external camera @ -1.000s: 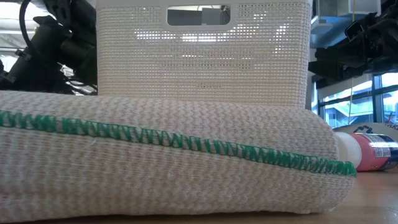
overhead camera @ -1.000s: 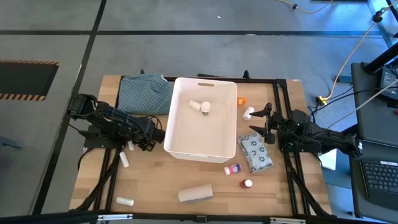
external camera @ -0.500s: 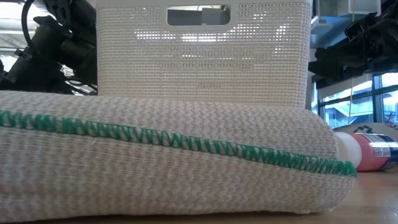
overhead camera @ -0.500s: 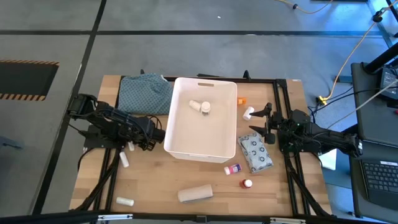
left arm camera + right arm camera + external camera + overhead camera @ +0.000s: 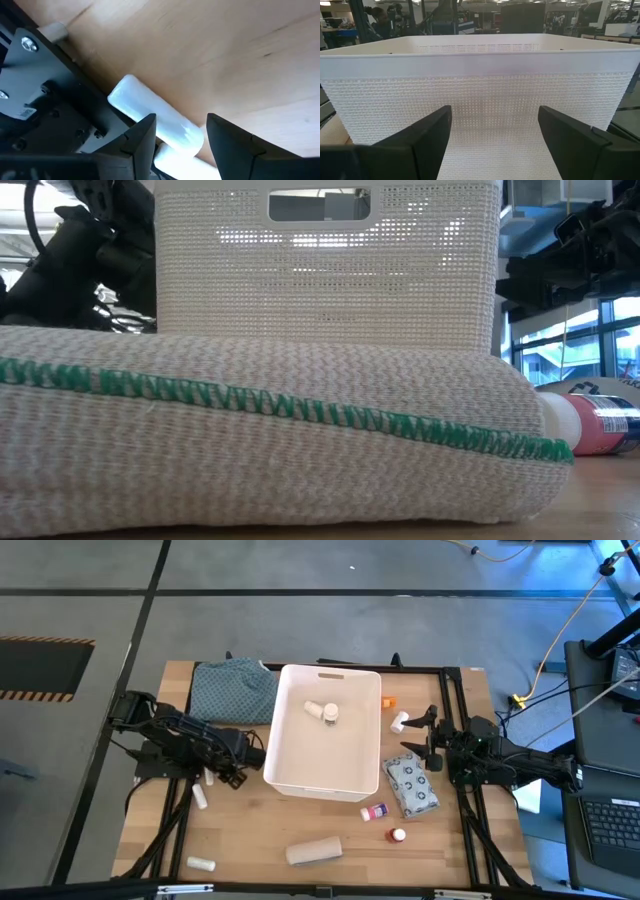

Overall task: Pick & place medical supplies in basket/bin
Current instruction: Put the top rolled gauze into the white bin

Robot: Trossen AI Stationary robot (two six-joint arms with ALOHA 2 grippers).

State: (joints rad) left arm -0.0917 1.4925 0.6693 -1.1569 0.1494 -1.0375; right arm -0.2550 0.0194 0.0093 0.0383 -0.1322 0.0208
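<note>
Wooden bench (image 5: 250, 830) looks barely altered: left claw (image 5: 232, 778) has narrowed a little, open around a white tube (image 5: 155, 113); right claw (image 5: 420, 735) waits open beside the basket (image 5: 322, 785), so the next pick is near.

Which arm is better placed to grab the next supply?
Left. The left gripper hangs open right over a small white plastic tube on the wooden table; the right gripper only faces the white tub.
</note>
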